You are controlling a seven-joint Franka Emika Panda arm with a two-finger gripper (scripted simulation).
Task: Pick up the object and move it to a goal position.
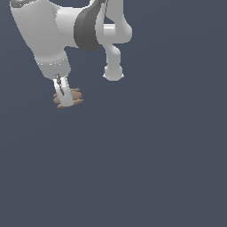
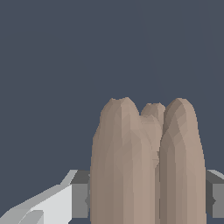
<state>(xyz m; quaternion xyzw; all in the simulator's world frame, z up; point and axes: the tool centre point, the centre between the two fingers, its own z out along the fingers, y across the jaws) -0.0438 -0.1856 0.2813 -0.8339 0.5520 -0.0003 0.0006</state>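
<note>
The object (image 1: 77,95) is a small brown ribbed chunk at the upper left of the exterior view. Its ridged edges stick out on both sides of a white finger (image 1: 63,94). My gripper (image 1: 65,103) points down from the white arm and is shut on the object. In the wrist view the object (image 2: 131,166) fills the space between the grey pads (image 2: 80,195), which press against its rounded lobes on either side. Whether it rests on the floor or hangs above it, I cannot tell.
The arm's white links and dark joint (image 1: 88,26) fill the top left of the exterior view, and a white rounded link end (image 1: 113,73) hangs to the right of the gripper. A plain dark blue-grey floor (image 1: 146,168) lies all around.
</note>
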